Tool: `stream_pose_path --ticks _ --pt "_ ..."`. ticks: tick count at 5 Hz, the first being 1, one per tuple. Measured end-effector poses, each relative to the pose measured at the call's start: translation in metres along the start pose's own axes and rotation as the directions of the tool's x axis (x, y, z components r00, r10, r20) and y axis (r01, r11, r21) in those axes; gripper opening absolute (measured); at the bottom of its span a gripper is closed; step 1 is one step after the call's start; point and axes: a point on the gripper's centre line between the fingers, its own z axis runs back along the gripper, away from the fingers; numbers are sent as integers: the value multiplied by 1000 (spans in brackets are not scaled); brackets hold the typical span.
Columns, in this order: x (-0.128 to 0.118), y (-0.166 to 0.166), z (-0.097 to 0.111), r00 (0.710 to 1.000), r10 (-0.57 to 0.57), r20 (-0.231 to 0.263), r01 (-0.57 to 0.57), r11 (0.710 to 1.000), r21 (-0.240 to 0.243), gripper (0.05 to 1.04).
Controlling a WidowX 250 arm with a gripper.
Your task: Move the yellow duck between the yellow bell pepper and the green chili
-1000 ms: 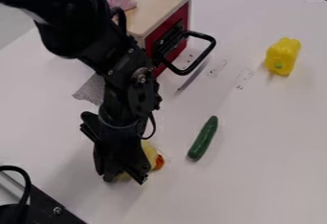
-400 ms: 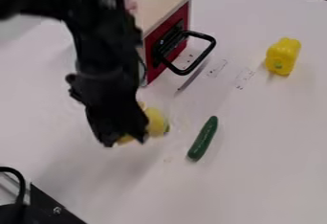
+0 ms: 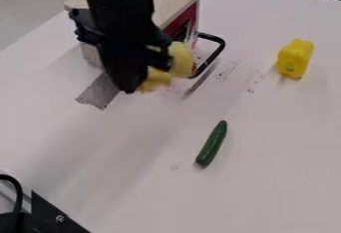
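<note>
Clasping the yellow toy duck (image 3: 180, 60), the black two-finger gripper (image 3: 145, 76) hangs over the white table (image 3: 279, 157), near the black bar handle (image 3: 221, 53) of the red-fronted box (image 3: 174, 0). The glossy green chili (image 3: 212, 144) lies well apart from the plump yellow bell pepper (image 3: 295, 58).

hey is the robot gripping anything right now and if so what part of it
Yes, the yellow duck, held in the gripper. The grip seems to be on its body, but the gripper hides the exact contact.
</note>
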Motion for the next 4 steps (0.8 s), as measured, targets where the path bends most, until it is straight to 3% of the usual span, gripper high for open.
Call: stream_pose_path --ticks 1,2,4 --pt "31 -26 -12 1000 19 -15 -19 1000 -1 53" --pt "50 -47 -38 999 10 -44 -8 999 40 53" --pt "66 -56 -96 996 43 -82 -32 992 126 53"
